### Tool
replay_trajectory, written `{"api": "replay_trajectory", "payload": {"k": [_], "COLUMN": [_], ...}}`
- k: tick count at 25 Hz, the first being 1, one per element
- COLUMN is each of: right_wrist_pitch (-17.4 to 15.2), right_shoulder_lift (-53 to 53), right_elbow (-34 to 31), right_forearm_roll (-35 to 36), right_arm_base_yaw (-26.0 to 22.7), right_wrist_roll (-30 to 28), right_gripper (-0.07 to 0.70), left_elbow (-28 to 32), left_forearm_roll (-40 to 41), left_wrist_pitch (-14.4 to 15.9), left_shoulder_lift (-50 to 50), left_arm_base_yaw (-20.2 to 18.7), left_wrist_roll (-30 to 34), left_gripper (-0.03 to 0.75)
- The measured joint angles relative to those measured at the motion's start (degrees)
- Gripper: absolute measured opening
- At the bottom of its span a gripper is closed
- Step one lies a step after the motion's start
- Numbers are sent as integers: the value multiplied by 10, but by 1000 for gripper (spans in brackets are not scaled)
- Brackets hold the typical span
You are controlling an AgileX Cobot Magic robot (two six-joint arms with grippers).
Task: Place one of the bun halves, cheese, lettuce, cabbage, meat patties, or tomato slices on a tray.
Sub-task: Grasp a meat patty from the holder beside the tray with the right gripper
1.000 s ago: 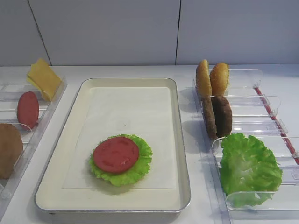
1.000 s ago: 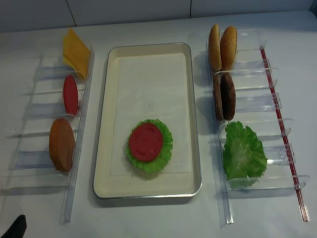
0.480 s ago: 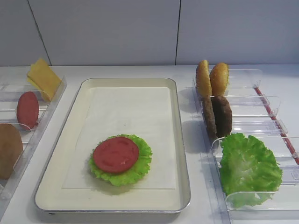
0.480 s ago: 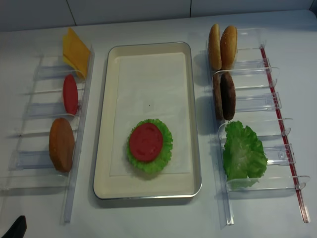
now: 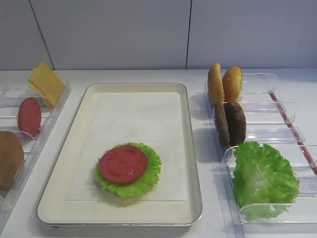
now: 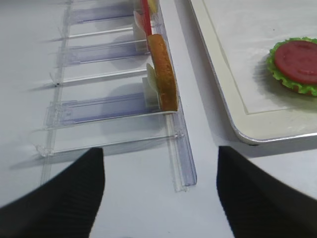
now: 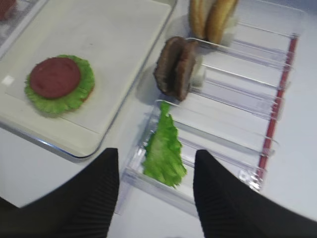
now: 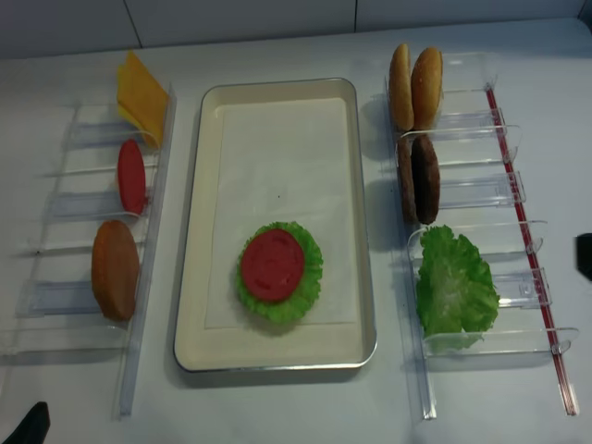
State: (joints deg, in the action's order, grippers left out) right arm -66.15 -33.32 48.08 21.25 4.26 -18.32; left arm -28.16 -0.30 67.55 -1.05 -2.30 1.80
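Observation:
The cream tray (image 5: 133, 114) holds a tomato slice (image 5: 123, 164) lying on a lettuce leaf (image 5: 151, 179). On the right, a clear holder carries two bun halves (image 5: 224, 83), two meat patties (image 5: 232, 123) and more lettuce (image 5: 263, 178), all on edge. Cheese (image 5: 45, 83), a tomato slice (image 5: 29, 116) and a breaded patty (image 5: 7, 158) stand in the left holder. My right gripper (image 7: 156, 196) is open and empty, hovering high, with the lettuce (image 7: 163, 148) below. Over bare table near the left holder's end, my left gripper (image 6: 161, 198) is open and empty, with the breaded patty (image 6: 163, 74) ahead.
Clear plastic holders (image 8: 481, 199) (image 8: 65, 231) flank the tray on both sides, with thin dividers sticking up. A red strip (image 8: 532, 250) runs along the right holder. A white wall closes off the back of the table.
A dark part of my right arm has come into the overhead view at its right edge. The food and the tray have not moved.

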Motion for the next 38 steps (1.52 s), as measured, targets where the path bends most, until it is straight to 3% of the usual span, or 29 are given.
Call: {"api": "replay_trajectory", "payload": {"k": [11,16,21,26,34,38], "right_wrist_pitch": [12,16,29,29,24,35], "right_shoulder_lift": [-158,-230,-311,-400,-506,-539], "right_elbow": [50,84,138,208,258,259], "right_forearm_roll": [141,149,75,-48,-126,-131], "right_arm_base_yaw": [1,50,137,208,222,223], "right_wrist_roll": [-92,-96,-41,70,209,234], "right_gripper": [379,379,379,379,379,379], "left_elbow": [0,0,0,0,0,0], "left_forearm_roll": [0,0,0,0,0,0], "left_wrist_pitch": [0,0,0,0,0,0], "left_shoulder_lift": [0,0,0,0,0,0], "left_arm_base_yaw": [0,0,0,0,0,0], "left_wrist_roll": [0,0,0,0,0,0], "left_gripper": [440,440,440,440,440,440]}}
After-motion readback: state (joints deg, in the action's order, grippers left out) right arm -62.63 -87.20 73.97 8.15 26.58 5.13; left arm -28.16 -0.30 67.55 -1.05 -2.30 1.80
